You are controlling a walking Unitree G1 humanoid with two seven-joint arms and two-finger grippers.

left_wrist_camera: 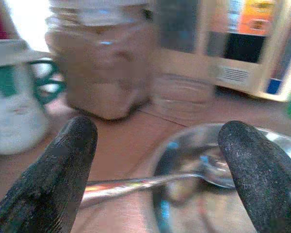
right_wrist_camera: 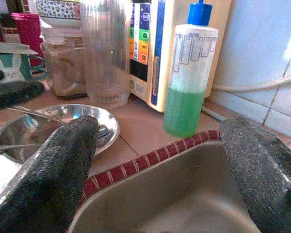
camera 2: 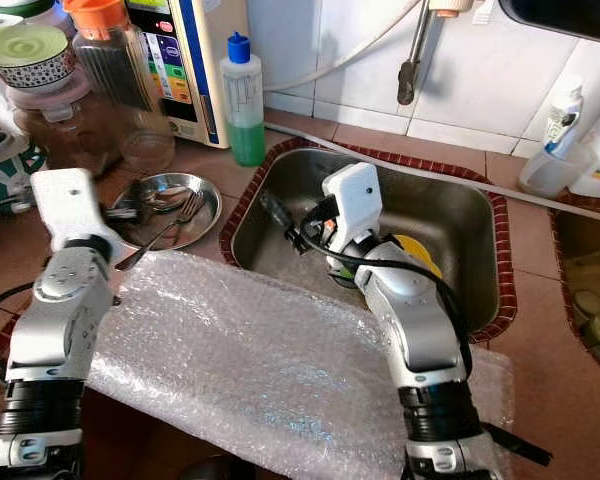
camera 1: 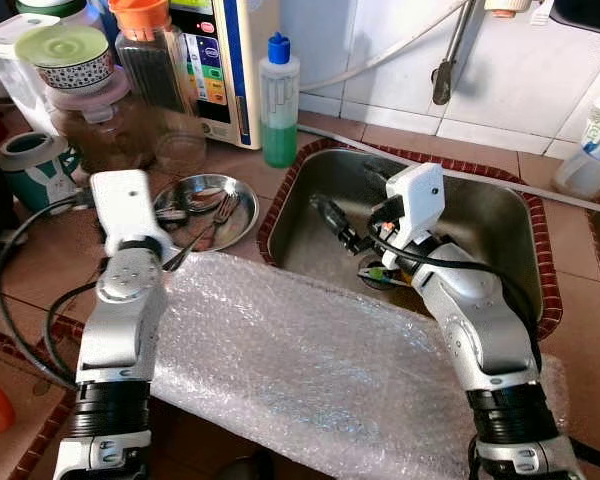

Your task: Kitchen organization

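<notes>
Bubble wrap sheet lies closest, spread flat over the front of the terracotta-tiled table and overlapping the sink's front rim. White tiled wall behind, with a hose and tap fitting hanging over the steel sink, which has a red-brown patterned border. Left arm reaches forward along the table's left side; left gripper sits low at the near edge of the steel plate, fingers spread wide, holding nothing, a spoon handle running between them. Right arm bends over the wrap over to the sink; right gripper hangs above the basin near its left wall, fingers also wide apart and empty. The plate sits just left of the sink and holds a fork plus other cutlery, the fork's handle sticking out over the plate's front edge toward the wrap. Green soap bottle with blue cap stands at the sink's back-left corner, beside a white appliance. Left back: clear tumbler, brown-filled jar with a lidded bowl stacked on it, teal mug. Something yellow lies at the sink bottom under the right arm, can't tell what
</notes>
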